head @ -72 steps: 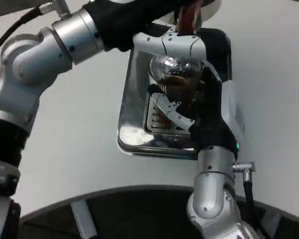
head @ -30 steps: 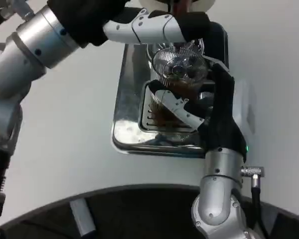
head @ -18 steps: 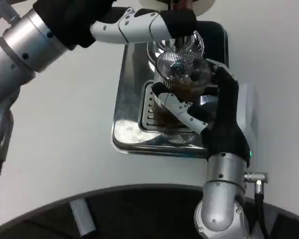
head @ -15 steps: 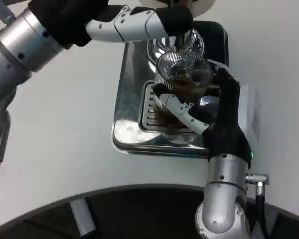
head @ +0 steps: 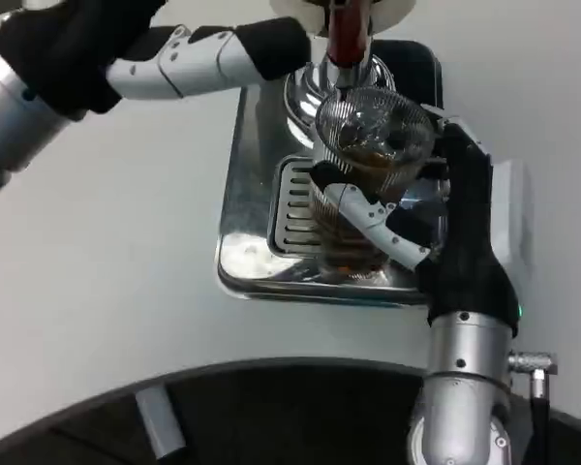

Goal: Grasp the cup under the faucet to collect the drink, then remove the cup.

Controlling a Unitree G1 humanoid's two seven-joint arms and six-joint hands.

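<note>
right hand (head: 436,232) is wrapped round the clear ribbed cup (head: 363,179), white thumb (head: 378,218) across its front, dark fingers behind. cup holds brown drink and sits over the slotted grate of the steel drip tray (head: 252,223), right below the red-handled faucet (head: 345,39). can't tell if the cup base touches the grate or is just off it. left hand (head: 208,58) is up by the faucet with fingers stretched out, tips near the handle, holding nothing you can see. you're at the end of filling, judged from the left hand drawing back, so removal is the step in hand. next you need the right hand to keep the cup upright and draw it out from under the faucet toward the white bench (head: 107,252), slowly, since a tilt would spill the drink.
</note>
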